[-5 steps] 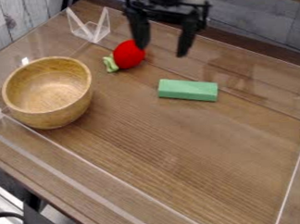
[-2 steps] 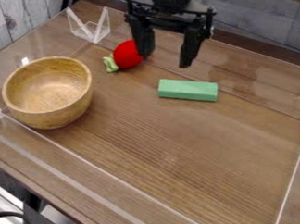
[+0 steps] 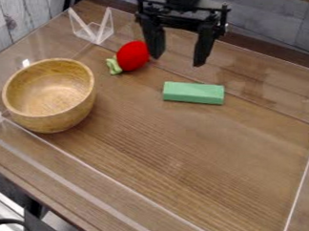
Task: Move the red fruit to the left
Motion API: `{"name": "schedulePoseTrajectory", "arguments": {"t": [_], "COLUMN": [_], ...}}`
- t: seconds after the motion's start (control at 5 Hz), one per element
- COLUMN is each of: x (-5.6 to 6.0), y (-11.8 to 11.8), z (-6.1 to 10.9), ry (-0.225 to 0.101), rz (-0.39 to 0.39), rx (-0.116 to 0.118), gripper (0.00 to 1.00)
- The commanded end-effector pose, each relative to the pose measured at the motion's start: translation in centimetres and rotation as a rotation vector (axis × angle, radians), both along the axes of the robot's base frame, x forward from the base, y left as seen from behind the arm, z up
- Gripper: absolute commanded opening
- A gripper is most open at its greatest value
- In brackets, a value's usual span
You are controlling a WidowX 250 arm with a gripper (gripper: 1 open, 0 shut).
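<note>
The red fruit [image 3: 132, 56] lies on the wooden table at the back, its green leafy end pointing left toward the wooden bowl. My gripper [image 3: 177, 54] hangs just right of it, open, with the left finger [image 3: 152, 48] close beside the fruit and the right finger [image 3: 202, 51] well apart. Nothing is held between the fingers.
A wooden bowl [image 3: 48, 93] stands at the left. A flat green block [image 3: 195, 92] lies right of centre, in front of the gripper. A clear plastic stand [image 3: 90, 26] sits at the back left. Clear low walls [image 3: 148, 218] border the table.
The gripper has shifted to the right and slightly down, away from the red fruit; the fruit, the bowl and the block have stayed put.
</note>
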State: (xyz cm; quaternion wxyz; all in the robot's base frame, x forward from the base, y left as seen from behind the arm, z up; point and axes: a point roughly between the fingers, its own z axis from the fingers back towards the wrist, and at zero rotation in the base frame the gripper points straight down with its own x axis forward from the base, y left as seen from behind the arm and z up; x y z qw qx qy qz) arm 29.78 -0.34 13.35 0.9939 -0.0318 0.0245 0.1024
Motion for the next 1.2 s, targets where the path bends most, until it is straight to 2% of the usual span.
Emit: {"name": "schedulePoseTrajectory", "arguments": {"t": [0.0,0.2,0.6,1.0], "x": [0.7,0.8,1.2,1.7], "y": [-0.1,0.0,1.1,1.0], "z": [1.7,1.9,1.9,0.1], "ry": [-0.068,-0.079,-0.102,-0.088], "rz": [-0.004,-0.029,-0.015,0.010], "rx": [0.004,0.007,0.014,0.014], "gripper": [1.00,1.00,1.00,1.00]}}
